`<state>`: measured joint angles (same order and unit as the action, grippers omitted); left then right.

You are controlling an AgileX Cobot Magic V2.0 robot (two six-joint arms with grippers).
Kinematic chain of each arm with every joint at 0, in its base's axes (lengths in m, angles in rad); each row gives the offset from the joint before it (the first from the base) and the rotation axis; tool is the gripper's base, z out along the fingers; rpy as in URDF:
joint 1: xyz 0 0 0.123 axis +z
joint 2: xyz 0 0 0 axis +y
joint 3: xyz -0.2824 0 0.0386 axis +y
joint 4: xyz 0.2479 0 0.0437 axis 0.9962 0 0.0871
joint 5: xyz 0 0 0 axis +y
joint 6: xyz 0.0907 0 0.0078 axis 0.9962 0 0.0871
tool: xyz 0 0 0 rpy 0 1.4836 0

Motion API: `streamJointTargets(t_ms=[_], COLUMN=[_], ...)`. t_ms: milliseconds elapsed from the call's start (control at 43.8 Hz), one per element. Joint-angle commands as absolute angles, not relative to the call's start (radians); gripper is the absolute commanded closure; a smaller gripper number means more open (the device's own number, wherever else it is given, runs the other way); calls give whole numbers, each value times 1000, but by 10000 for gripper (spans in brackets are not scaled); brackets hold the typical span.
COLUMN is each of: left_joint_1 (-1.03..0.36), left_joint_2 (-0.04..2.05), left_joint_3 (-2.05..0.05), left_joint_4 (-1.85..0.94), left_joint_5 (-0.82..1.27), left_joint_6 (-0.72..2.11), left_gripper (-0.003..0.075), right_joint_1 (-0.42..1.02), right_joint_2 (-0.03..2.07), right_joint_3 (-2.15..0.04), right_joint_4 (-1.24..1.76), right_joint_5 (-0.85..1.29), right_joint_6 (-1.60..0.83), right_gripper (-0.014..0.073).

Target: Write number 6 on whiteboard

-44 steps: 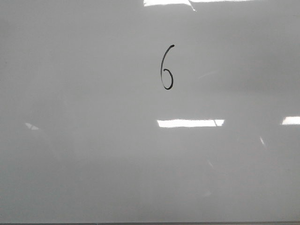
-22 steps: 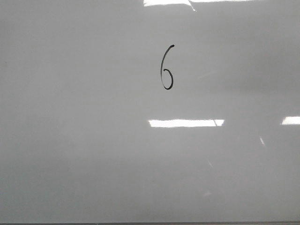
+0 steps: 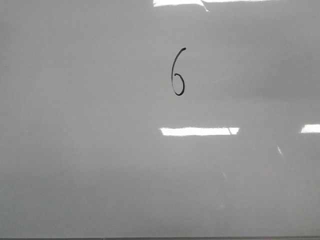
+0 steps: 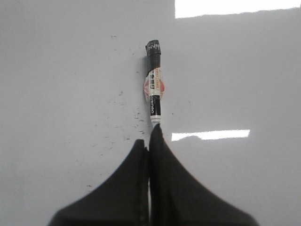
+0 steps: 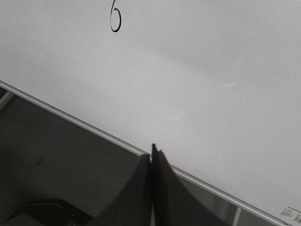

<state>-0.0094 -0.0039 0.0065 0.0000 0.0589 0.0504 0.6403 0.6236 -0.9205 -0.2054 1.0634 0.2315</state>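
The left gripper (image 4: pixel 149 141) is clenched on the tail of a marker (image 4: pixel 154 84), whose capped black end points away from the fingers over the whiteboard (image 4: pixel 61 84); fine dark specks dot the board beside it. The right gripper (image 5: pixel 152 157) is pressed closed with nothing between its fingers, hanging over the whiteboard's thin metal frame (image 5: pixel 70 120). In the front view the number 6 (image 3: pixel 178 72) sits upper centre: thin, black, tall, with a small open loop.
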Motion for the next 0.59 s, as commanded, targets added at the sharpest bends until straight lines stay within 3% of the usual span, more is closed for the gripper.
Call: streamJointTargets(t_ms=[0, 434, 571], left_joint_1=[-14, -14, -14], left_joint_2=[-21, -21, -21], left_joint_3=[10, 10, 10], left_joint_4=[-7, -7, -7], left_joint_5=[-26, -26, -26], left_joint_6=[44, 44, 44], left_gripper=[741, 741, 741], right_joint_1=[635, 637, 574], right_joint_2=[624, 621, 585], right_joint_3=[-944, -940, -884], right_joint_4=[-231, -231, -216], right_joint_5=[1002, 1001, 949], right_joint_6=[229, 229, 227], right_gripper=[662, 662, 659])
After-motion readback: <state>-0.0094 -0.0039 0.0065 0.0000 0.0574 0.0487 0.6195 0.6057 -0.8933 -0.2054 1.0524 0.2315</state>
